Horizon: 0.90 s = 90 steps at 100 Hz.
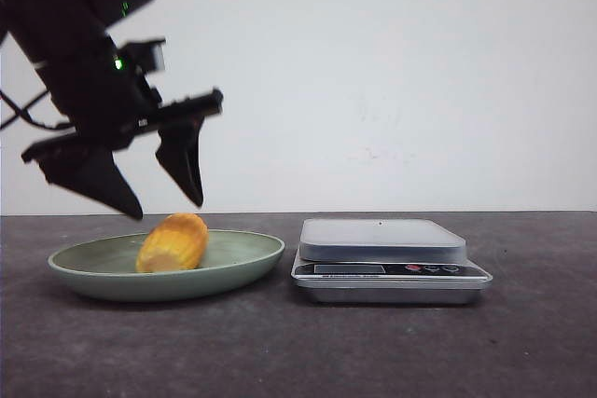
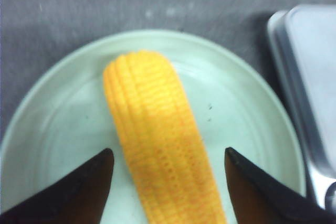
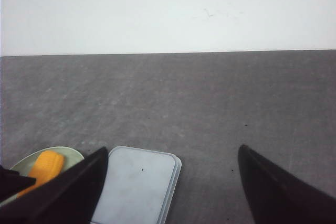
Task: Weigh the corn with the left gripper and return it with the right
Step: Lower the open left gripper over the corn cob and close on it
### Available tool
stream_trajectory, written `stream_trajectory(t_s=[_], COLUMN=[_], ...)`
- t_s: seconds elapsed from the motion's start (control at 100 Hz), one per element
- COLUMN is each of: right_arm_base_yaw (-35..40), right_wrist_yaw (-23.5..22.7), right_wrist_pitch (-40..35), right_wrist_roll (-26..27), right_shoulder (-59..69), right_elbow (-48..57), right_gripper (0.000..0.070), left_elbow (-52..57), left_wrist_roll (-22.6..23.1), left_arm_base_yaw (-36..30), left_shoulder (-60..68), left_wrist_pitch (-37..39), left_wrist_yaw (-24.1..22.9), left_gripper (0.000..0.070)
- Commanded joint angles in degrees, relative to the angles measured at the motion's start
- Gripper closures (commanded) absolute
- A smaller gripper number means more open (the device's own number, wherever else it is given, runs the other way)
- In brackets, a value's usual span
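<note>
The corn lies on its side in the green plate at the left of the table. My left gripper hangs open just above the corn, not touching it. In the left wrist view the corn lies lengthwise between the two spread fingertips, with a gap on each side, over the plate. My right gripper is open and empty, high above the table to the right of the scale; it does not show in the front view. The corn also shows in the right wrist view.
A silver kitchen scale with an empty weighing platform stands right of the plate; it also shows in the left wrist view and the right wrist view. Dark grey tabletop runs to a white wall behind.
</note>
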Motion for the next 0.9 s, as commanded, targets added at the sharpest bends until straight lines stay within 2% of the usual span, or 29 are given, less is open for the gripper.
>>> stream_trajectory(t_s=[0.0,0.16,0.23,0.52,0.62,0.73,0.84,0.89], right_arm_base_yaw=[0.2,0.2,0.2,0.2,0.2,0.2,0.2,0.2], right_wrist_yaw=[0.2,0.2,0.2,0.3,0.4,0.4,0.4,0.4], right_wrist_pitch=[0.5,0.4,0.4,0.4,0.4,0.4,0.5,0.5], right_wrist_roll=[-1.1,-1.3,-1.3,-1.3,-1.3,-1.3,-1.3,-1.3], right_shoulder=[0.3,0.3,0.3,0.3,0.3,0.3,0.3,0.3], right_elbow=[1.1,1.1,1.1,1.1,1.1,1.1,1.1,1.1], right_gripper=[0.0205,0.0205,0.0205,0.0205,0.0205,0.0205,0.0205,0.0205], left_elbow=[0.7,0.7,0.7,0.7,0.7,0.7,0.7,0.8], left_wrist_roll=[-1.2,-2.4,-2.6,-2.9,-2.8,-2.8,-2.8,-2.8], left_arm_base_yaw=[-0.5,-1.0,-1.2,-1.9,-2.0,-2.1,-2.2,-2.2], left_shoulder=[1.8,3.1,3.1,4.1,4.6,4.7,4.7,4.6], left_wrist_pitch=[0.9,1.5,1.9,1.9,1.8,1.6,1.6,1.6], left_wrist_yaw=[-0.2,-0.2,-0.4,-0.4,-0.4,-0.4,-0.4,-0.4], left_gripper=[0.0295,0.0319,0.0362,0.0370,0.0513,0.0533,0.0696,0.0697])
